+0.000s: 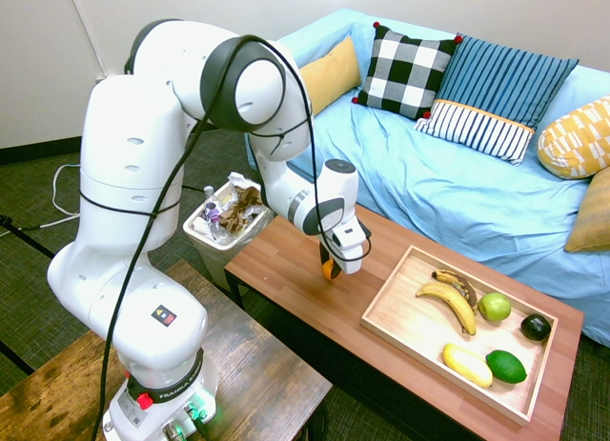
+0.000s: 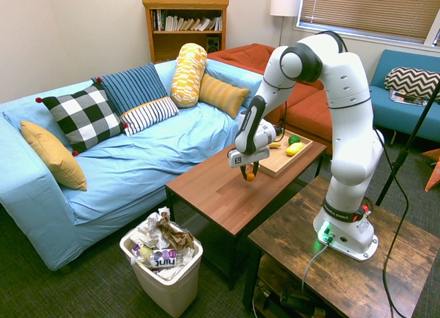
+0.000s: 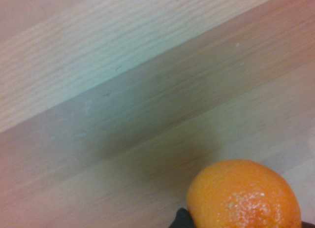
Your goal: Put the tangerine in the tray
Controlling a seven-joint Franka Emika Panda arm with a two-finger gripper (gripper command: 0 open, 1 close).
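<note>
Reddish-brown table (image 1: 295, 270) sits in front of a sofa (image 1: 457, 184) draped in blue, and that is where I have the arm working. From both outside cameras I see my gripper (image 1: 329, 270) pointing straight down over the bare stretch of the table, fingers closed on the tangerine (image 1: 328, 270), which hangs clear of the wood with its shadow below it. My wrist camera confirms it: the tangerine (image 3: 244, 196) fills the lower corner, sharp and bright, with only blurred wood grain behind. The tray (image 1: 396, 303) lies further along the same table, toward the end away from the bin (image 1: 221, 233), and the fruit is well short of its near rim. Inside the tray I count two bananas (image 1: 450, 298), one of them badly browned, a green apple (image 1: 494, 307), a dark avocado (image 1: 536, 328), a lime (image 1: 506, 366) and a yellow lemon-like fruit (image 1: 467, 365). The bin, stuffed with crumpled wrappers, stands on the carpet at the table's other end. Cushions line the sofa back: a black-and-white checked one (image 1: 408, 70), a striped one (image 1: 500, 93) and mustard ones (image 1: 329, 74).
</note>
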